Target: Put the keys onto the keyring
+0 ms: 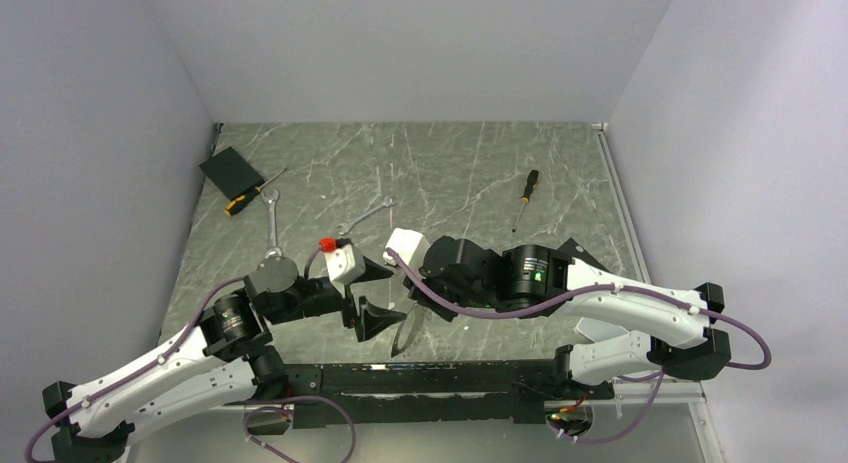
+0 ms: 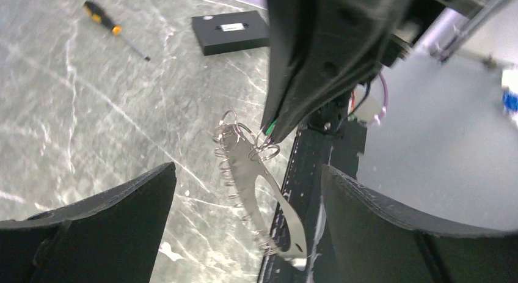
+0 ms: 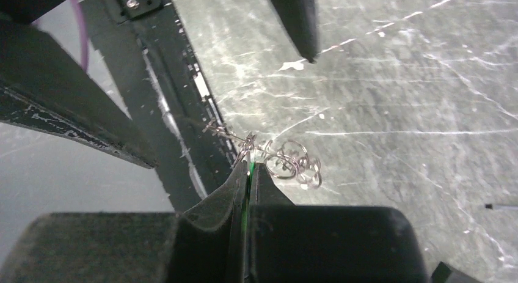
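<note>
My right gripper [image 1: 409,311] is shut on a thin bright green sliver, the green-headed key [image 3: 250,169], and holds it above the table's near edge. A cluster of small wire rings [image 3: 294,161] hangs at its fingertips. A flat silvery metal piece [image 2: 247,163] with an oval cut-out dangles below, with a row of small wire loops along its edge; it also shows in the top view [image 1: 404,335]. My left gripper [image 1: 372,297] is open, and the dangling piece hangs just beyond its fingertips [image 2: 122,203] without touching them. I cannot make out a beaded chain or a plain silvery key.
Two wrenches [image 1: 272,223] [image 1: 365,216] lie mid-table. A black box [image 1: 231,171] and a screwdriver [image 1: 250,196] lie at the far left, another screwdriver [image 1: 526,195] at the far right. A black rail [image 1: 430,375] runs along the near edge, below the hanging piece.
</note>
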Robot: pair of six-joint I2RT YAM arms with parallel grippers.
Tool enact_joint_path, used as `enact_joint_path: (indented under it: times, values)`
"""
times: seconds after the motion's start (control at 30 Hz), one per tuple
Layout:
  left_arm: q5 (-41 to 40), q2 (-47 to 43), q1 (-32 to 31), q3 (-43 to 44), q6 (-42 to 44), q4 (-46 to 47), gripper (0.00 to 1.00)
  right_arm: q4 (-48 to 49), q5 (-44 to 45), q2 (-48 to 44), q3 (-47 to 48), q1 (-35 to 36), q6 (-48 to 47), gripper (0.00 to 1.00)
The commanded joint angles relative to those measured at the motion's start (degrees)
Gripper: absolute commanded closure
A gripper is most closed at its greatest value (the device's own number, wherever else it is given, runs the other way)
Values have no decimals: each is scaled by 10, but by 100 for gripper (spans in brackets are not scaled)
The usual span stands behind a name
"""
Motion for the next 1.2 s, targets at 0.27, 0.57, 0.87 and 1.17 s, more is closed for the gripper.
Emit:
enact_joint_path:
  times: [0.27,0.57,0.87,1.17]
  values:
    - [-166,-8,-2,-71,-298,133,21,66,123,-10,-3,0,51,100]
    - [-121,104,-2,-45,-269,218,30,65,126,4,16,-1,60,100]
    - [-92,120,-2,-60,-256,277,48,72,119,-4,10,-1,63,100]
    - [-29,110,-2,-71,-174,309,79,76,99,-5,8,-1,64,100]
